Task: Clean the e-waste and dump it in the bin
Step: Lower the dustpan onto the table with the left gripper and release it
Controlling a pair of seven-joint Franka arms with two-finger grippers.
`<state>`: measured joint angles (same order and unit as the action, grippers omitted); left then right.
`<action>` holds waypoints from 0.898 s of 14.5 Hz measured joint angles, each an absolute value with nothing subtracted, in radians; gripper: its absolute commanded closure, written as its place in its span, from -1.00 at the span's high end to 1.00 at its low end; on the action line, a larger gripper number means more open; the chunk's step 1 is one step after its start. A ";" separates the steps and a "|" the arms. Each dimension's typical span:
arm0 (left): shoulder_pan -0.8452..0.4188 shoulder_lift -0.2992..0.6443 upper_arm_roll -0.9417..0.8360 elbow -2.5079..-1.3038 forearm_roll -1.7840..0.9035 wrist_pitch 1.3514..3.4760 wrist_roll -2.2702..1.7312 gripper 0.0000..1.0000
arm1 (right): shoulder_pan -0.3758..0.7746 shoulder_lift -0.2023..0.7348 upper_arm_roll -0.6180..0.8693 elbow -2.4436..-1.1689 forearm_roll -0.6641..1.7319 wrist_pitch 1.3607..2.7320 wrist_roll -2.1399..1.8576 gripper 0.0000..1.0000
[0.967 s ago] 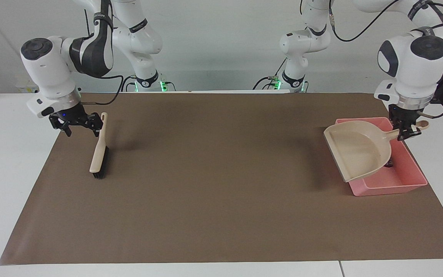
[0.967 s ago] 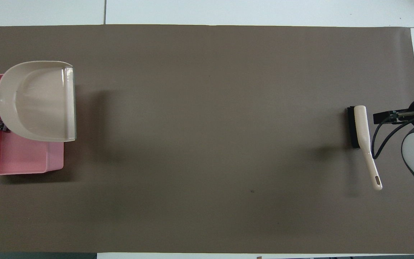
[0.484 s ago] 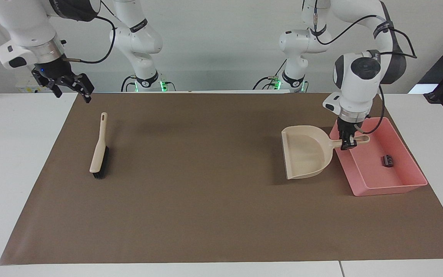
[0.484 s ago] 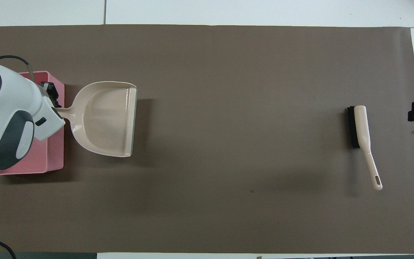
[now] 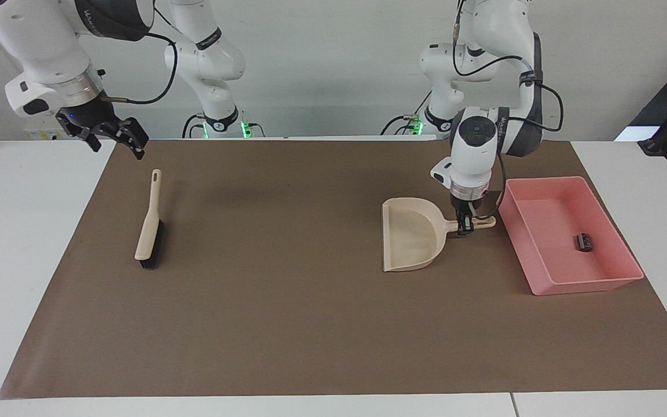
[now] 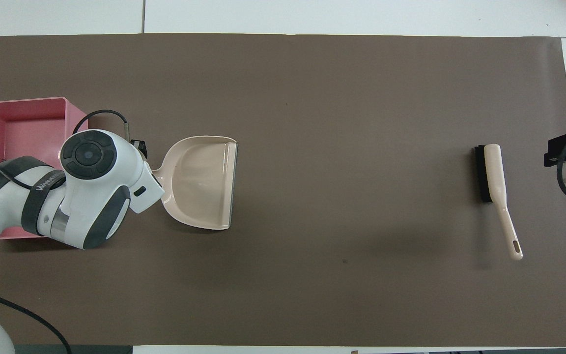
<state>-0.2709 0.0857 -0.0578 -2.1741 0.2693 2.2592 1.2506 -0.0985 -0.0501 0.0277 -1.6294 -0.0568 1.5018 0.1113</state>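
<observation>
Lettering on left arm (image 6: 42, 189): partly legible, "WANKE…".

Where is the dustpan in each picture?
Facing view: the beige dustpan lies on the brown mat beside the pink bin, its handle pinched by the left gripper.
Overhead view: the dustpan sits beside the bin, with the left arm covering its handle.
Shared landmark: the bin at the left arm's end of the table; the dustpan's open mouth points away from it.
</observation>
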 measured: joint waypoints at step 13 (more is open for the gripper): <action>-0.095 0.073 -0.030 -2.031 0.269 2.160 1.232 0.99 | 0.061 -0.050 -0.140 -1.621 -0.057 1.506 0.050 1.00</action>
<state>-0.0946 0.0726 -0.0304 -2.0310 0.2693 2.1595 1.2323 0.0613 -0.0501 -0.1401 -1.6210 -0.0570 1.5058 0.0497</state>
